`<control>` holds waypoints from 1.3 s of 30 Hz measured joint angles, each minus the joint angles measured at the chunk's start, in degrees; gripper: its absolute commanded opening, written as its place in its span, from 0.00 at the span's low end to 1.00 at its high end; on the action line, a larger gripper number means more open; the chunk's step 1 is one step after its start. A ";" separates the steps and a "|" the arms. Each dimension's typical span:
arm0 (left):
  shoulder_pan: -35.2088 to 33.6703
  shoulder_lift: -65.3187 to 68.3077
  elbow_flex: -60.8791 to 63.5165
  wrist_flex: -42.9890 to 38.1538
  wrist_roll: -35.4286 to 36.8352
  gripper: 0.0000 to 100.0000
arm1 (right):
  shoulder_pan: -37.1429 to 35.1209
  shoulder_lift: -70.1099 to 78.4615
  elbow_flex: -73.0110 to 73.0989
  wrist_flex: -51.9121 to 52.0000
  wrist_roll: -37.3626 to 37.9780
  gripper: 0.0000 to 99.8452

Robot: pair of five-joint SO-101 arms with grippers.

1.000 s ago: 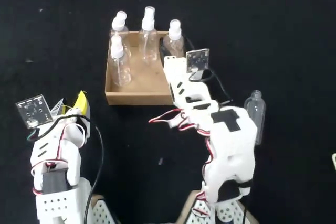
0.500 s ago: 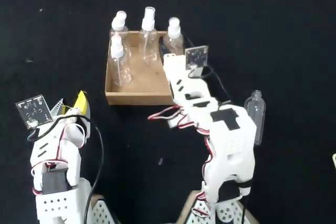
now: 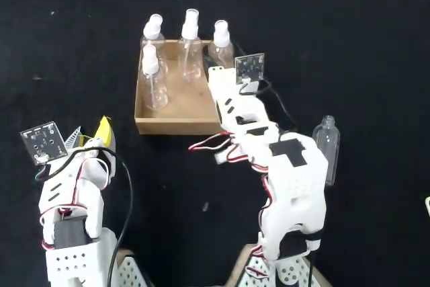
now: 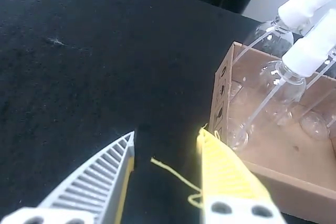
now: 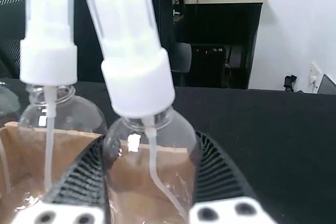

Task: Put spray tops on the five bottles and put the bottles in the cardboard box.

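Note:
The cardboard box (image 3: 176,126) stands at the table's middle back. Three clear bottles with white spray tops stand along its far and left sides: one at the far left corner (image 3: 153,29), one at the far middle (image 3: 191,35), one by the left wall (image 3: 150,75). My right gripper (image 5: 151,142) is shut on another topped bottle (image 5: 137,77), upright at the box's far right corner (image 3: 221,42). A bottle without a top (image 3: 326,142) stands on the table to the right of the right arm. My left gripper (image 4: 167,137) is open, holding nothing, near the front left.
The black table surface spreads around the box. The left arm's base (image 3: 70,247) and the right arm's white body (image 3: 292,179) take up the front. In the left wrist view the box's left wall (image 4: 220,93) lies just ahead of the fingers.
The right arm has stretched a little farther toward the box's back, carrying its bottle slightly left and away. The left arm has kept still.

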 measured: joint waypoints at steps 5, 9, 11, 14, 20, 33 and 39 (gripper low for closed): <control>0.00 0.00 0.00 0.00 0.00 0.17 | 0.00 0.00 0.00 0.00 0.00 0.03; 0.00 0.00 0.00 0.00 0.00 0.17 | 0.00 0.00 0.00 0.00 0.00 0.14; 0.00 0.00 0.00 0.00 0.00 0.17 | -0.09 0.00 0.00 0.18 0.00 0.16; 0.00 0.00 0.00 0.00 0.00 0.17 | -0.09 0.00 0.00 0.18 0.00 0.16; 0.00 0.00 0.00 0.00 0.00 0.17 | -0.09 0.00 0.00 0.18 0.00 0.16; -0.44 0.00 0.00 0.00 0.00 0.17 | -0.09 0.00 0.00 0.18 0.00 0.17; -0.44 0.00 0.00 0.00 0.00 0.17 | -0.09 0.00 0.00 0.18 0.00 0.24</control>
